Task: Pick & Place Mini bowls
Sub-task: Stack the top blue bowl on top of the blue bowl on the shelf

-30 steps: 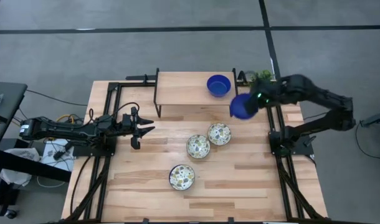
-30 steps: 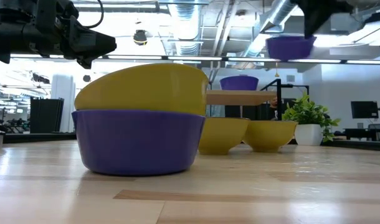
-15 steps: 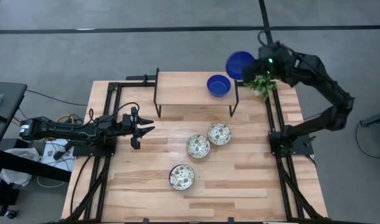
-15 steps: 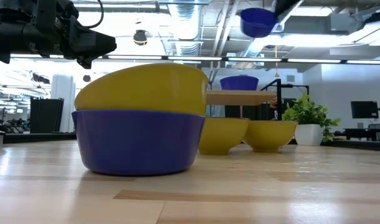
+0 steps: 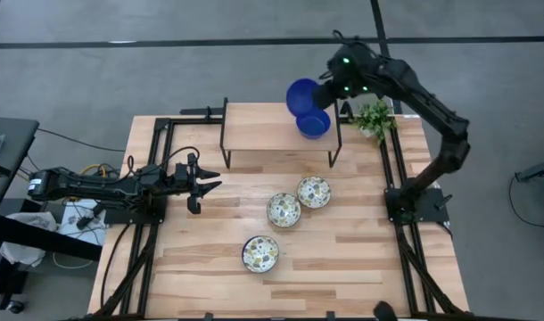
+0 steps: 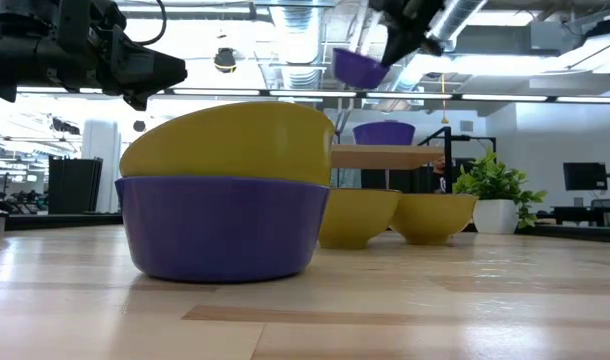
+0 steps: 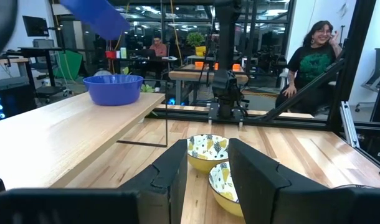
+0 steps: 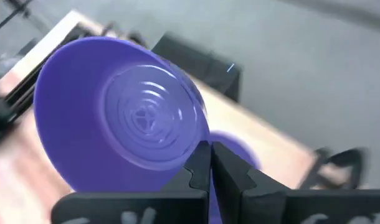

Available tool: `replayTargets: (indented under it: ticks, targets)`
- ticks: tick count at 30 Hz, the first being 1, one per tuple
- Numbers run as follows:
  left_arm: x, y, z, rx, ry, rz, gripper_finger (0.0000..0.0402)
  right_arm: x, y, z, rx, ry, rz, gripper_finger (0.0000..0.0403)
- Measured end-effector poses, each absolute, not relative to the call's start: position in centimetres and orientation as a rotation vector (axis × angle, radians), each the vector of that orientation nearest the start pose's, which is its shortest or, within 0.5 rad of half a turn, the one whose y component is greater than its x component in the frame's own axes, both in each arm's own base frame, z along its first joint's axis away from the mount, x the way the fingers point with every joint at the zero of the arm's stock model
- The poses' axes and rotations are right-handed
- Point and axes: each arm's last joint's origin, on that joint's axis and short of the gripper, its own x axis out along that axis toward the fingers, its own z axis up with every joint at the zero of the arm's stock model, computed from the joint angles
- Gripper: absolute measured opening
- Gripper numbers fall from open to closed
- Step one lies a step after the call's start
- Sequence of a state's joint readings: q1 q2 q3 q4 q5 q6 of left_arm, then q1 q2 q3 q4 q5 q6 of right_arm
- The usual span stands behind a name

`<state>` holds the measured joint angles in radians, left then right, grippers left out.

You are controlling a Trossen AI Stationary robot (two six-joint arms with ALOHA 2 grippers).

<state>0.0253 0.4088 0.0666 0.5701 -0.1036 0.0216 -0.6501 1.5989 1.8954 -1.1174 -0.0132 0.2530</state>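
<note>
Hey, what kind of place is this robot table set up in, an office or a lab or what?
Probably an open-plan robotics lab or workshop: exposed ceiling ducts, rows of desks with monitors, and people seated behind the wooden table with its two arms.

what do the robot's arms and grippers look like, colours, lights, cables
Both arms are dark, nearly black, built from slim jointed links. The right arm shows small green indicator lights near its wrist. The left arm has dark cables running alongside it near its base. The left gripper has two black, angular, wedge-shaped fingers; the right gripper has matching matte-black fingers with stepped inner edges.
</note>
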Motion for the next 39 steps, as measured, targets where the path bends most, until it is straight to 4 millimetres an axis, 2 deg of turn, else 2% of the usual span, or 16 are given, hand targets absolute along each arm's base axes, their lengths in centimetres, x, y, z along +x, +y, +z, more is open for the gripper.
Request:
replayTargets:
  ticks: [5, 10, 22, 29, 39]
  targets:
    - [12.3, 0.6, 20.5, 0.013, -0.226, 0.131, 0.0116, 24.8, -20.7, 39.9, 0.689, 0.845, -0.594, 0.0000]
    - [12.3, 0.6, 20.5, 0.013, -0.226, 0.131, 0.0116, 23.9, -21.7, 38.1, 0.788, 0.990, -0.627, 0.0000]
    - [12.3, 0.6, 20.5, 0.012, -0.226, 0.130, 0.0116, 21.6, -23.5, 38.1, 0.868, 0.980, -0.715, 0.0000]
    - [12.3, 0.6, 20.5, 0.013, -0.227, 0.130, 0.0116, 22.0, -24.0, 37.0, 0.901, 1.037, -0.713, 0.0000]
    - [12.3, 0.6, 20.5, 0.013, -0.226, 0.130, 0.0116, 22.5, -24.4, 36.5, 0.912, 1.032, -0.696, 0.0000]
